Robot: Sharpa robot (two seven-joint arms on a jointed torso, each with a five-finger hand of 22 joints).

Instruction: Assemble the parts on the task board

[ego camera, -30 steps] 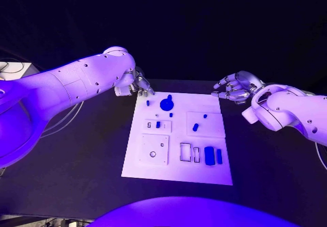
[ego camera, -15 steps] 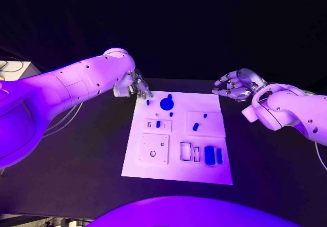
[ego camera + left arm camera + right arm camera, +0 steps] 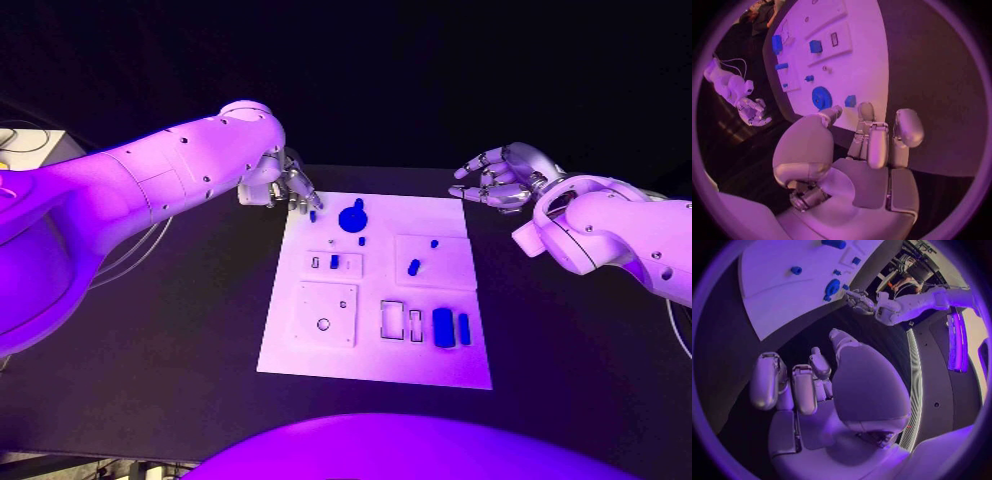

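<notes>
White task board (image 3: 378, 350) lay in the middle of the black table (image 3: 173, 370), its long axis running away from the robot, with small blue parts set across it: a large round part (image 3: 353, 219) near the far edge, a small part (image 3: 313, 215) just beside it at the far left corner, a small upright part (image 3: 335, 262) in a raised plate left of centre, an oblong part (image 3: 414, 268) right of centre, and two long parts (image 3: 451, 328) side by side near the right edge, nearer the robot. Left hand (image 3: 293, 186) hovered at the board's far left corner, fingers pointing down toward the small part, which lay just beyond the fingertips; the left wrist view showed the fingers (image 3: 870, 137) partly curled yet apart and holding nothing, with no contact on the part that could be made out. Right hand (image 3: 495, 180) hung off the board's far right corner, well apart from every part, fingers loosely curled with gaps between them and nothing in its grasp. By judgement, the left hand was much the nearer to the corner part and the round part, both lying toward the board's middle from it, so a short reach inward and down would seem to serve; the right hand stood idle
</notes>
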